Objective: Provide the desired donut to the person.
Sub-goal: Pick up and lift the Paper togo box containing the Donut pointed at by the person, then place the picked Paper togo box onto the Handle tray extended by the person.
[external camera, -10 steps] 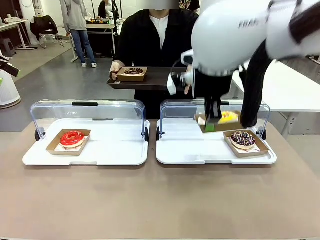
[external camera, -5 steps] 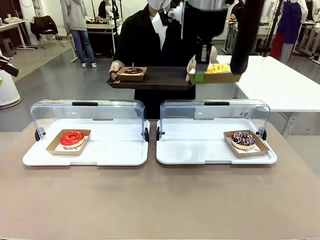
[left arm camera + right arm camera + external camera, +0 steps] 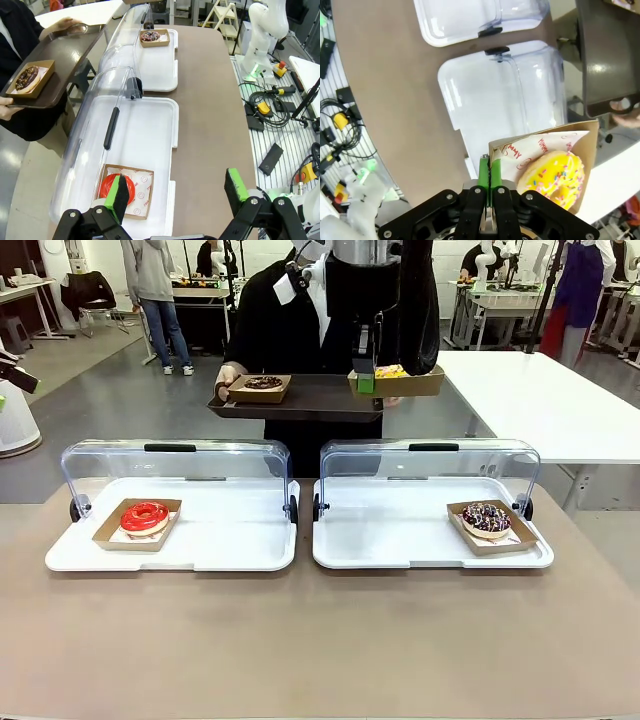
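Item: yellow donut (image 3: 553, 176), pink-sprinkled, on a white paper liner in a brown cardboard tray (image 3: 397, 383). Location: held in the air over the right end of the dark serving tray (image 3: 300, 398) carried by the person (image 3: 290, 320) at the far side of the table (image 3: 320, 640).

Right gripper (image 3: 490, 176): jaws clenched on the near edge of the cardboard tray, green pads pressed together around it.

Left gripper (image 3: 175, 192): jaws released and wide apart, nothing between them, hanging in the air to the left of the left white tray (image 3: 150, 145).

Also on the serving tray: chocolate donut (image 3: 264, 383) in its own cardboard tray, at the left end.

Left white tray: red donut (image 3: 145, 516) in a cardboard tray, clear lid (image 3: 170, 462) raised behind.

Right white tray (image 3: 400, 535): dark sprinkled donut (image 3: 487, 518) in a cardboard tray, at the right end.
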You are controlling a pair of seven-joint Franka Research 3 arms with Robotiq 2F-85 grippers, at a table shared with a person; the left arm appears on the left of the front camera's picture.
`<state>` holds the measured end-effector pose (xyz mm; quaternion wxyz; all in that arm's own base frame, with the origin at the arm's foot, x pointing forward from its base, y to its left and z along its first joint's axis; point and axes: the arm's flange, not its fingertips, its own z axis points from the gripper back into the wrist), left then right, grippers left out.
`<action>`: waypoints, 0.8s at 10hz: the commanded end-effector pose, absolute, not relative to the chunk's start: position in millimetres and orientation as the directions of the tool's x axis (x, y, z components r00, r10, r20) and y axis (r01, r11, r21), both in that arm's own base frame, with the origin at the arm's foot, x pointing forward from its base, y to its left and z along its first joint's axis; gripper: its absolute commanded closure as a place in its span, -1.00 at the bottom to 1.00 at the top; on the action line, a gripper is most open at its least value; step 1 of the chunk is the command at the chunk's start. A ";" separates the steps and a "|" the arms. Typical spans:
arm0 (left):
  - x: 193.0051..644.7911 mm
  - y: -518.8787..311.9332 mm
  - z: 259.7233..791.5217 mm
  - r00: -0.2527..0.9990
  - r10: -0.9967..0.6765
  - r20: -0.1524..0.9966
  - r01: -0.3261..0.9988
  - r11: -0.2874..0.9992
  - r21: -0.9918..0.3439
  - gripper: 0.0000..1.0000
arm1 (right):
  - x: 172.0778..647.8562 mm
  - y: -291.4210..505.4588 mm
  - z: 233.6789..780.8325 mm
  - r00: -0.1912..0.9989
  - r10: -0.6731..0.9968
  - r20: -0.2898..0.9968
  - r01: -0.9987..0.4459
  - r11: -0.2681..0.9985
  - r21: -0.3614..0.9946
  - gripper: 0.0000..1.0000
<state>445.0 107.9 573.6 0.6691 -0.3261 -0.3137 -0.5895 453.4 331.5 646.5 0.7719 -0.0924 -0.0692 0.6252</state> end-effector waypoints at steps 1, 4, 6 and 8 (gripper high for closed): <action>443.5 107.6 574.4 0.107 -0.580 0.808 0.994 0.091 -0.067 -1.00 | 442.3 327.6 656.2 0.200 0.980 -0.003 -0.952 0.193 -0.236 1.00; 443.5 107.6 574.4 0.107 -0.580 0.808 0.994 0.091 -0.067 -1.00 | 442.3 327.6 656.2 0.200 0.980 -0.003 -0.952 0.193 -0.236 1.00; 443.5 107.6 574.4 0.107 -0.580 0.808 0.994 0.091 -0.067 -1.00 | 442.3 327.6 656.2 0.200 0.980 -0.003 -0.952 0.193 -0.236 1.00; 443.5 107.6 574.4 0.107 -0.580 0.808 0.994 0.091 -0.067 -1.00 | 442.3 327.6 656.2 0.200 0.980 -0.003 -0.952 0.193 -0.236 1.00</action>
